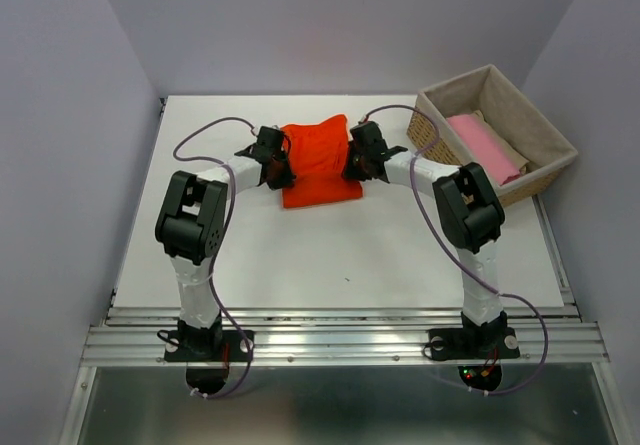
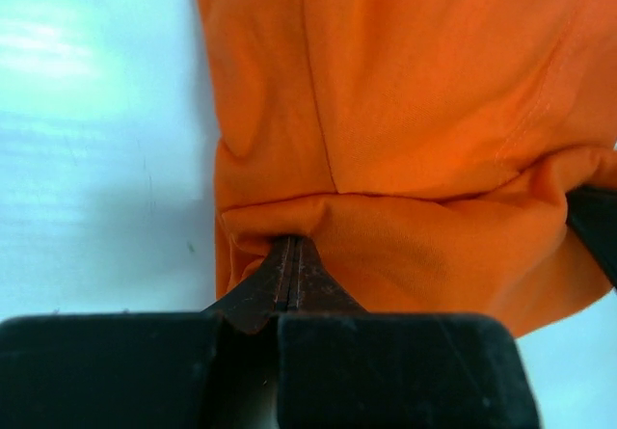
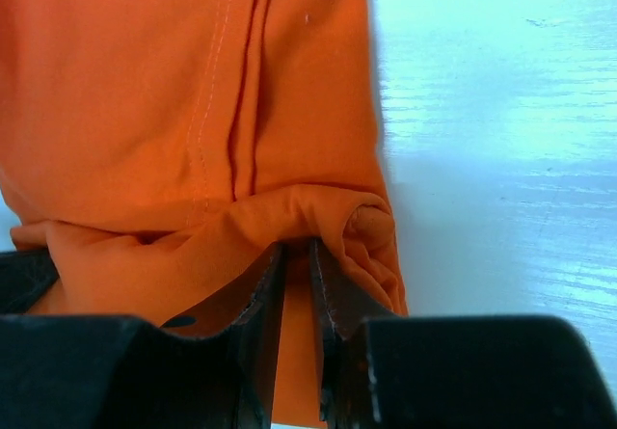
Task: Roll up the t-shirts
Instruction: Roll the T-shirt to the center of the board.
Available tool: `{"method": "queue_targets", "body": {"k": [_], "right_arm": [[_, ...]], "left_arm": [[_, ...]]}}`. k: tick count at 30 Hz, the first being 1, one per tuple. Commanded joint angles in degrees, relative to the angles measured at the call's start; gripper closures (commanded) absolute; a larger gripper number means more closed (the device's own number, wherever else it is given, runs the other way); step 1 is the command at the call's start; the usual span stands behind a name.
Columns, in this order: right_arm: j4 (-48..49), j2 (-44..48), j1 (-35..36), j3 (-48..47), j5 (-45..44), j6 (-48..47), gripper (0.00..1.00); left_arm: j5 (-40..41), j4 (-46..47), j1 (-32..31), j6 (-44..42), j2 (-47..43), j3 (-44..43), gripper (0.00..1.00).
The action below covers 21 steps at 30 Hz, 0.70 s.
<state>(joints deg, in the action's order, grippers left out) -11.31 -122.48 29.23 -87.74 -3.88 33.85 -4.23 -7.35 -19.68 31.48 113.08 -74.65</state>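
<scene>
My left claw [image 2: 292,255] and right claw [image 3: 297,255] each clamp an end of the rolled edge of the orange t-shirt [image 1: 318,160], soft light cloth likely to sag between them.

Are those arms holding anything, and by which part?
The bright orange-red fabric t-shirt: the left tool pinches its bunched fold at the left edge, the right tool at the right edge.

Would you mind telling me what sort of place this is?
Probably a robotics lab cell, not a home: plain grey walls box in a white table, two arms are bolted to an aluminium rail, with an orange shirt and a basket as props.
</scene>
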Motion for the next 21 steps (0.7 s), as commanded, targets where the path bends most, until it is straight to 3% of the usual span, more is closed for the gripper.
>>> {"method": "queue_targets", "body": {"k": [1,5,11,16,21], "right_arm": [[-1.87,-0.32,0.12,0.55,2.29,-3.34,0.77],[-1.87,3.46,0.12,5.37,3.44,-5.80,0.77],[0.50,10.58,0.12,13.65,4.24,-8.27,0.77],[-1.52,13.13,0.12,9.70,2.48,-9.85,0.75],[-1.52,21.21,0.12,12.15,-0.51,-7.83,0.66]], "left_arm": [[0.27,-2.31,-3.68,-0.90,-8.37,8.71,1.00],[0.10,-2.58,-8.25,2.26,-17.15,22.58,1.00],[-2.19,-3.62,-16.43,8.32,-31.23,34.12,0.98],[2.90,-10.82,-17.14,6.40,-36.34,29.67,0.96],[9.14,-16.90,-17.14,1.40,-41.27,21.22,0.85]]}}
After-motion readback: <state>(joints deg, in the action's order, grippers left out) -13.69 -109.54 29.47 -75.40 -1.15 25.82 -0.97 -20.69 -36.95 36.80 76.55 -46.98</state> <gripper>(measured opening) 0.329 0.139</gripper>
